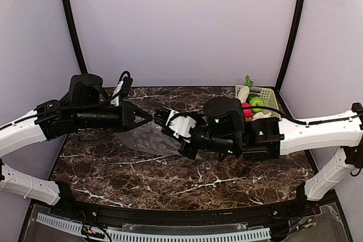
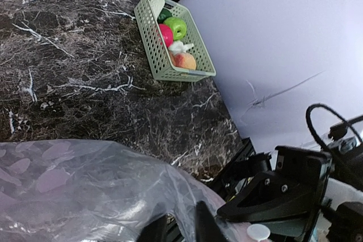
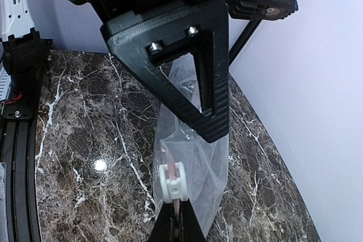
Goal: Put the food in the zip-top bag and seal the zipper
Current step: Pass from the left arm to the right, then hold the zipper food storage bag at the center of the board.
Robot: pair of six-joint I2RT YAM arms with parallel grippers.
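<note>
- Pale lilac walls (image 1: 181, 26) close in a dark marbled table (image 1: 113, 179). The two arms meet above its middle, nearer the far edge.
- The bag (image 1: 146, 139) hangs in the air between them, clear of the table as far as the top view shows. It looks empty.
- The left fingers (image 1: 148, 118) are apart at the bag's upper edge, not yet pinching it.
- The right fingers (image 3: 176, 223) are pressed together on the zipper (image 3: 169, 158), just below its white slider (image 3: 173, 181).
- The food (image 2: 177, 42) is all in the green basket (image 2: 170, 75) at the far right corner of the table, well apart from the bag. A red apple (image 2: 165, 34), a green apple (image 2: 178, 26) and a radish (image 1: 243, 92) can be picked out.
- The bag will likely handle as very light, limp and slippery film. It sags and creases, so its mouth will not stay open unless both sides are held apart.
- The best hold is on the stiffer zipper strip, which should slip less than the thin film below it.
- The toy pieces look small, hard, smooth and rounded, so they may roll or squirt out of a pinch. Each is best gripped across its widest part, and the radish by its body rather than its leaves.
</note>
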